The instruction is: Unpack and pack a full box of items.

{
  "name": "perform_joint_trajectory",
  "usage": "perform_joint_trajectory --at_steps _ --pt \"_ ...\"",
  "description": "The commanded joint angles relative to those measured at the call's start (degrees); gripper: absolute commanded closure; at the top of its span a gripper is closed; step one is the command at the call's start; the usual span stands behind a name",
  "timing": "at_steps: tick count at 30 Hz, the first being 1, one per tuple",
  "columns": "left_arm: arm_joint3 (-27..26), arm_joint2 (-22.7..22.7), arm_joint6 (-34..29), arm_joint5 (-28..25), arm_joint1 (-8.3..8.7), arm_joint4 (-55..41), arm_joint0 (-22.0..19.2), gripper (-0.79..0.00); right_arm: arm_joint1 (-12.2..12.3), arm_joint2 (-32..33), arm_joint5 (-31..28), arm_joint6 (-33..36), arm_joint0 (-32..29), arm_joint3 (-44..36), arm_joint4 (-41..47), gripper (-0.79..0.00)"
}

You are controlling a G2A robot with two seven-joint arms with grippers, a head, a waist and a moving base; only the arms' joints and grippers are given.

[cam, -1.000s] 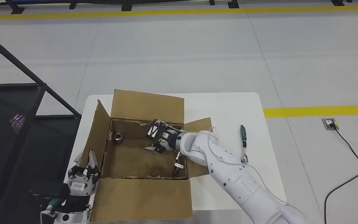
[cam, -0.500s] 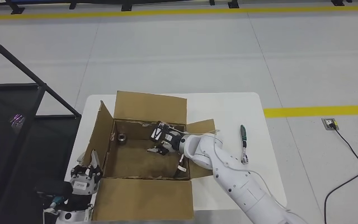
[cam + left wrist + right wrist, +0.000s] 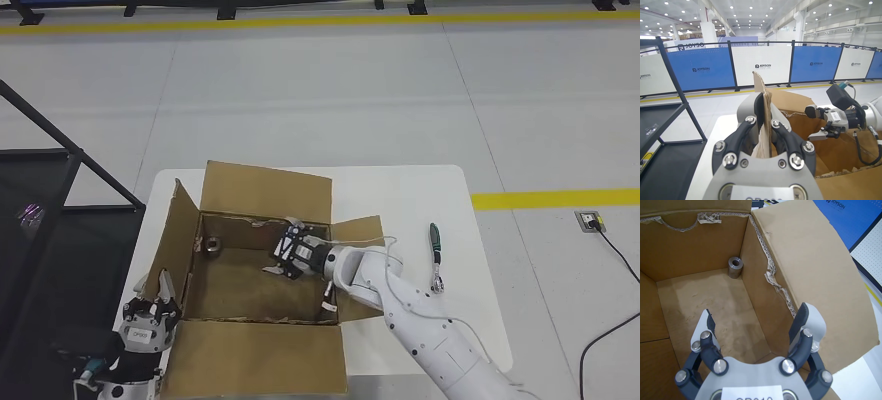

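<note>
White tabletop [image 3: 420,190] carries the open box [image 3: 265,190]. The step looks best done by holding the left flap [image 3: 761,83] back and squarely straddling the upright metal cylinder [image 3: 735,270] in the far left corner. Nearest, the left gripper [image 3: 764,109] clamps that flap. Beyond it, the right gripper [image 3: 755,313] hangs inside the box, fingers apart, pointed toward the cylinder.

box [image 3: 265,188]: 1 | metal cylinder [image 3: 735,269]: 1 | green-handled implement [image 3: 436,256]: 1 | table [image 3: 420,200]: 1 | black rack [image 3: 45,260]: 1

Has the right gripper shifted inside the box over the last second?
Yes. The right gripper has drifted slightly toward the green-handled tool, and a little nearer the robot.
</note>
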Motion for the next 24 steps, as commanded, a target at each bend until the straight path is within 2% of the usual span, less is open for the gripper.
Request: perform_joint_trajectory --at_steps 1,7,16,24 --pt "-0.23 0.05 0.17 -0.21 -0.07 0.20 0.20 0.000 0.06 0.25 -0.21 0.15 -0.20 -0.23 -0.02 -0.785" --pt "0.71 -0.37 -0.54 -0.42 -0.24 0.06 -0.17 0.000 0.03 0.59 -0.53 0.36 -0.31 -0.64 -0.15 -0.785" --pt "-1.88 -0.57 2.85 -0.18 -0.60 1.90 2.46 0.000 -0.11 0.80 -0.18 -0.51 -0.48 -0.50 -0.72 -0.785" --pt "-0.94 -0.63 1.67 -0.39 -0.87 1.18 1.59 0.000 -0.16 1.12 -0.19 -0.40 -0.81 -0.75 -1.08 -0.785"
